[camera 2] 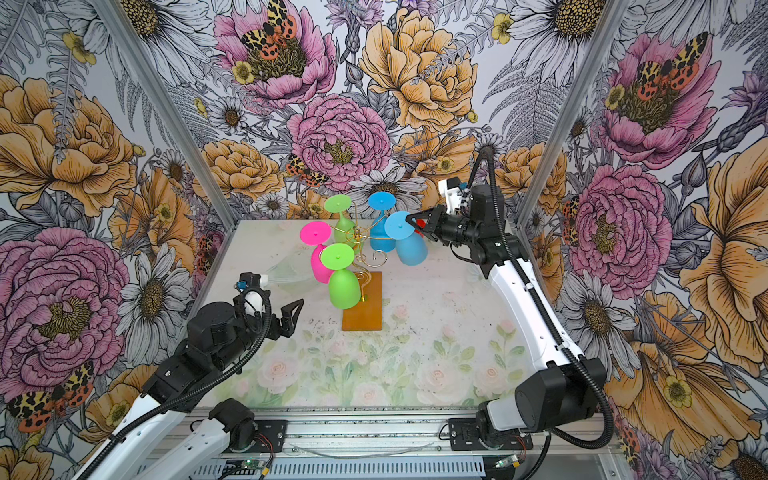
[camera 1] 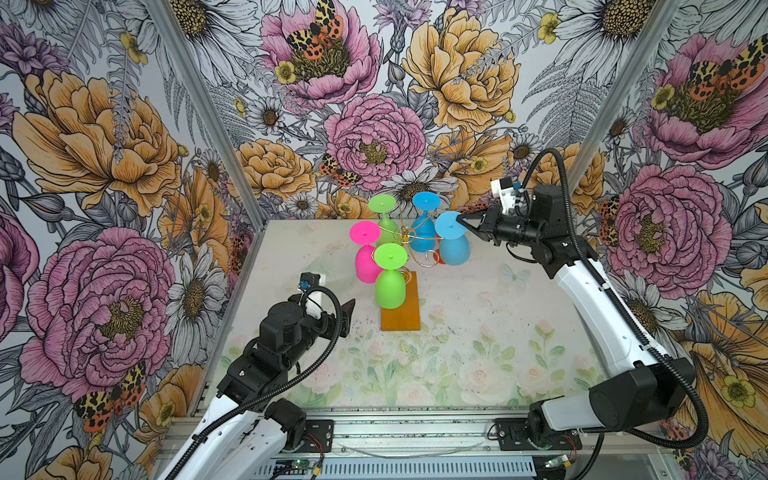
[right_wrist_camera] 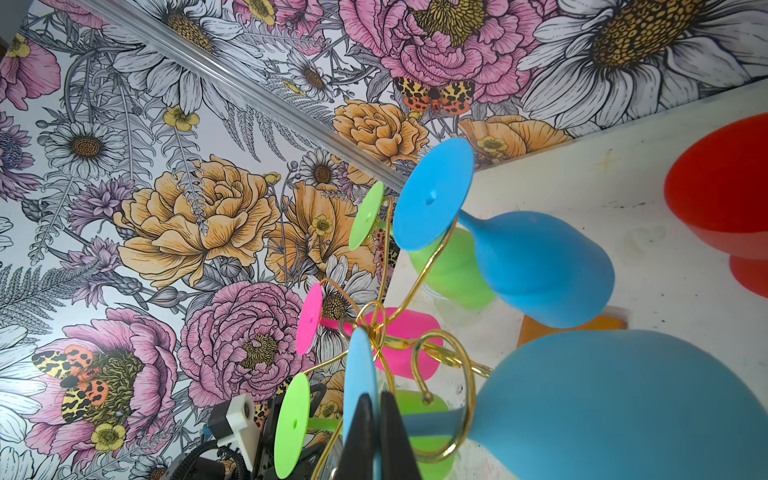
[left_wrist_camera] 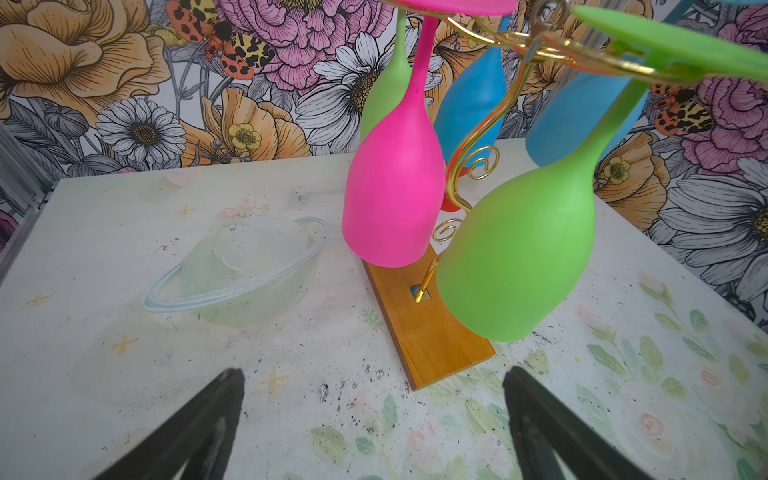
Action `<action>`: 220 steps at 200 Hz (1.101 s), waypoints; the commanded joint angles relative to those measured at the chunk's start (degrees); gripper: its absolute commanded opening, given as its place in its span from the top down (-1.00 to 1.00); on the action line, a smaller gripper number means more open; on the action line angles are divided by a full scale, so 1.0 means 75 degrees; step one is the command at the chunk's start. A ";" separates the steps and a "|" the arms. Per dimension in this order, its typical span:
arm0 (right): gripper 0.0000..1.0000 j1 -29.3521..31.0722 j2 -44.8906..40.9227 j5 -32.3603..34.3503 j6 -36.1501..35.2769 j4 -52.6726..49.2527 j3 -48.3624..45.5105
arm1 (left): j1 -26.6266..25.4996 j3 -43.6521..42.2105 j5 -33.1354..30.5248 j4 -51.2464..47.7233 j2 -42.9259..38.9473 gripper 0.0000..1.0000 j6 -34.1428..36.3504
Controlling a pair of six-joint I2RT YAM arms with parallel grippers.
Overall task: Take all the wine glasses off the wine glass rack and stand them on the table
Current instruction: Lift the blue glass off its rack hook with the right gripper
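Right pincer [camera 1: 461, 219]: you are clamping it shut on the rim of the foot disc of the blue wine glass [camera 1: 454, 249], whose bowl is hanging down and tilting slightly. Probable reason: the disc is the part sitting above the wire, so gripping there is giving you a way to slide the stem out along the arm.

The glass is not yet free. In the right wrist view its stem is running through a curled gold arm of the wine glass rack [camera 1: 402, 311], on the side facing the right edge of the desk [camera 1: 478, 332]. The rack is standing mid-width, toward the back edge.

Left pincer [camera 2: 291, 318]: you are hovering it wide open and empty, well above the left part of the desk, short of the amber base. My guess is that it is waiting there to steady the rack.
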 commanded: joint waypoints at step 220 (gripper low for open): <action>1.00 0.0602 0.0460 0.0082 0.0498 0.1221 0.0035 | 0.0116 -0.0063 0.0168 0.0195 -0.0081 -0.97 0.0161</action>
